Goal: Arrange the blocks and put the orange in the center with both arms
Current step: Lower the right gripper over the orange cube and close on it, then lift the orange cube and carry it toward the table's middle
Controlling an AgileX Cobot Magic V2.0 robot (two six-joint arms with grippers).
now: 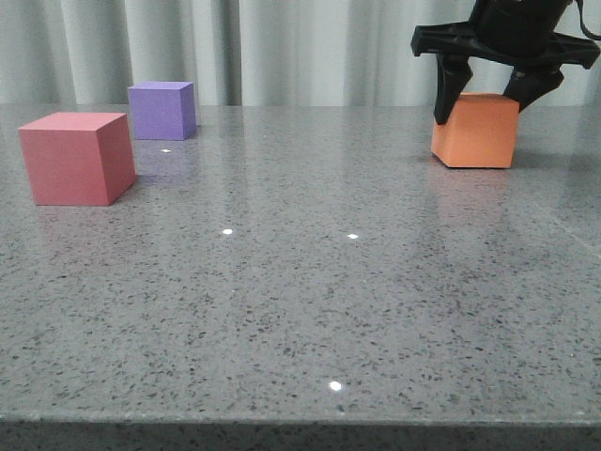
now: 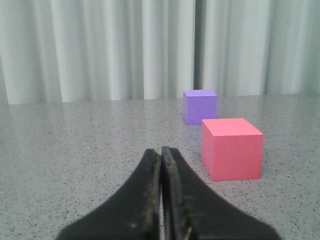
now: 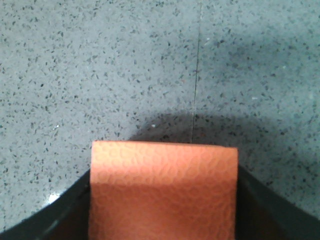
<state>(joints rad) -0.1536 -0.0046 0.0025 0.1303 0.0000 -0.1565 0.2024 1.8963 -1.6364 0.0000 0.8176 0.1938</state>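
Observation:
The orange cube stands at the far right of the table, its base on the surface. My right gripper comes down over it from above, a black finger pressed against each side; in the right wrist view the orange cube fills the whole gap between the fingers. The red-pink cube sits at the far left, with the purple cube just behind it. My left gripper is shut with nothing in it, low over the table, short of the red-pink cube and the purple cube.
The grey speckled table runs to a front edge near the camera. A pale pleated curtain hangs behind the table's far edge. A thin seam crosses the tabletop beyond the orange cube.

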